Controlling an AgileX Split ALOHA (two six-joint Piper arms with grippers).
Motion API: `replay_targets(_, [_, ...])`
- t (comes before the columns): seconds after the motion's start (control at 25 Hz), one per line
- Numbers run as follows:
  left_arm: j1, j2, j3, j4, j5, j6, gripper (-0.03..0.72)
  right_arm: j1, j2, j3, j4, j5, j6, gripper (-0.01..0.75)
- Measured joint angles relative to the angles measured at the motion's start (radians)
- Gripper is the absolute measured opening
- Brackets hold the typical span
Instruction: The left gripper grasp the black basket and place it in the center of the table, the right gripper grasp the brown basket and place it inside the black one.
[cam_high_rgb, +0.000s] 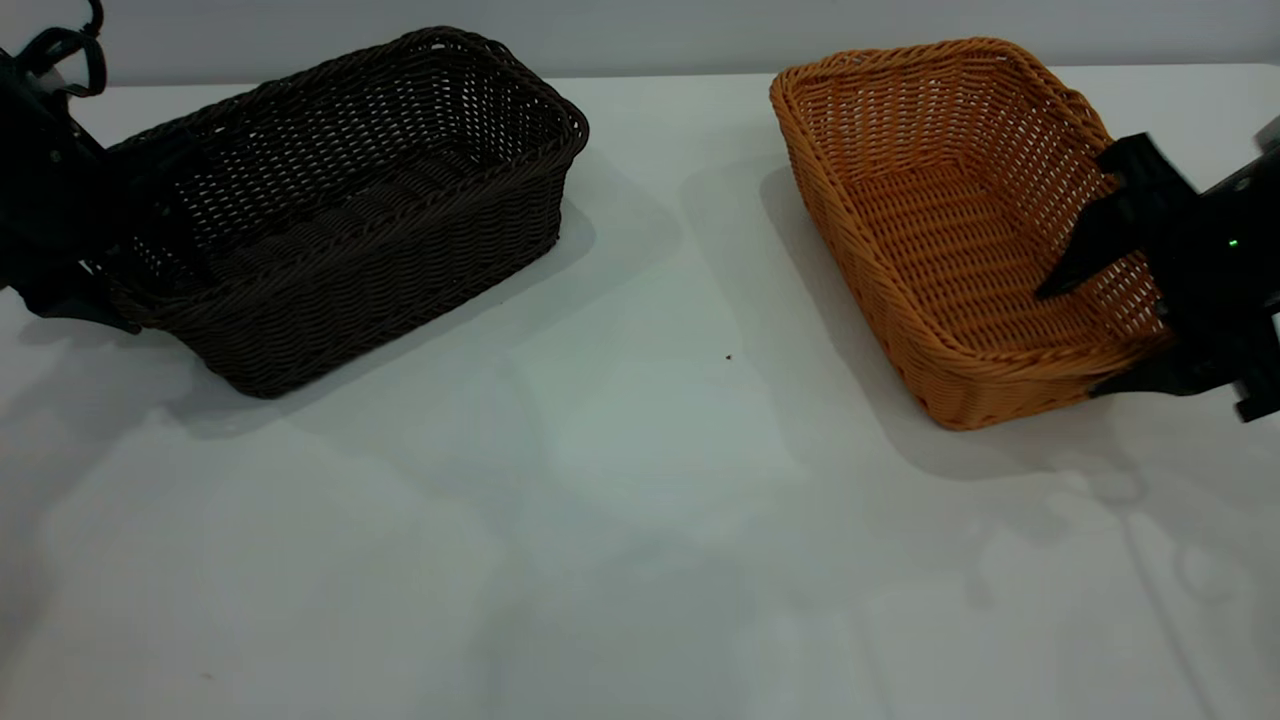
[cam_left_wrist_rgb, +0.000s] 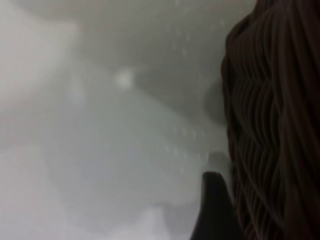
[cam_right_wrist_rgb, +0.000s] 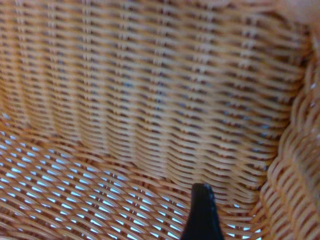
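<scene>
- Sitting on the white surface (cam_high_rgb: 640, 520) are two woven baskets, well apart from each other.
- The black basket (cam_high_rgb: 350, 200) is at the far left side of the surface. It sits flat, turned at an angle.
- The left end effector (cam_high_rgb: 110, 235) is at that left end wall. One dark finger is inside the basket and the other is outside, below the wall. It is open around the wall of the black basket.
- In the left wrist view, the dark weave (cam_left_wrist_rgb: 275, 120) is right next to one dark fingertip (cam_left_wrist_rgb: 215, 210).
- The brown basket (cam_high_rgb: 940, 230) is at the far right side. It sits flat too.
- The right end effector (cam_high_rgb: 1105, 330) has a small green light. One pointed finger is inside the brown basket and the other is under its right end. It is closing on that wall.
- In the right wrist view, the orange weave (cam_right_wrist_rgb: 150, 100) fills the view, with one black fingertip (cam_right_wrist_rgb: 202, 215) in front of it.
</scene>
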Motion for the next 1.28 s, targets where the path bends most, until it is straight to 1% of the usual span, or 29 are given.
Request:
replay_targets(0.08, [0.0, 0.0, 0.0, -0.001, 0.0, 0.0, 0.442, 0.0, 0.018, -0.004, 0.001, 0.004, 0.009, 0.485])
replay_targets(0.16, [0.0, 0.0, 0.0, -0.002, 0.0, 0.0, 0.434, 0.0, 0.028, -0.004, 0.001, -0.007, 0.014, 0.456])
replay_targets(0.24, [0.0, 0.001, 0.0, -0.002, 0.002, 0.001, 0.405, 0.0, 0.03, -0.004, 0.001, -0.017, 0.015, 0.388])
replay_targets(0.28, [0.0, 0.001, 0.0, -0.002, 0.002, 0.002, 0.378, 0.0, 0.03, -0.004, 0.001, -0.018, 0.015, 0.351])
replay_targets(0.36, [0.0, 0.002, 0.0, -0.002, 0.002, 0.002, 0.311, 0.0, 0.03, -0.004, 0.001, -0.019, 0.015, 0.244])
replay_targets(0.48, [0.0, 0.004, 0.0, -0.001, 0.004, 0.006, 0.176, 0.0, 0.031, -0.004, 0.004, -0.005, 0.015, 0.09])
replay_targets(0.52, [0.0, 0.004, 0.0, -0.004, 0.004, 0.007, 0.143, 0.0, 0.031, -0.004, 0.006, 0.001, 0.013, 0.07])
replay_targets(0.56, [0.0, 0.004, -0.002, -0.012, 0.004, 0.01, 0.111, 0.0, 0.031, -0.005, 0.006, 0.011, 0.012, 0.067])
replay_targets(0.64, [0.0, 0.004, -0.005, -0.016, 0.011, 0.04, 0.087, 0.0, 0.031, -0.01, 0.006, 0.02, 0.005, 0.067])
replay_targets(0.8, [-0.002, 0.004, -0.007, -0.02, 0.043, 0.141, 0.083, -0.013, 0.009, -0.032, -0.007, 0.022, -0.057, 0.067])
replay_targets(0.96, [-0.03, 0.005, -0.031, -0.02, 0.095, 0.28, 0.082, -0.059, -0.037, -0.078, -0.077, 0.029, -0.079, 0.067])
replay_targets(1.12, [-0.095, 0.013, -0.089, -0.012, 0.151, 0.362, 0.081, -0.112, -0.062, -0.184, -0.234, 0.095, -0.035, 0.067])
replay_targets(1.28, [-0.174, 0.06, -0.168, -0.013, 0.211, 0.396, 0.081, -0.12, -0.064, -0.319, -0.506, 0.214, 0.13, 0.067])
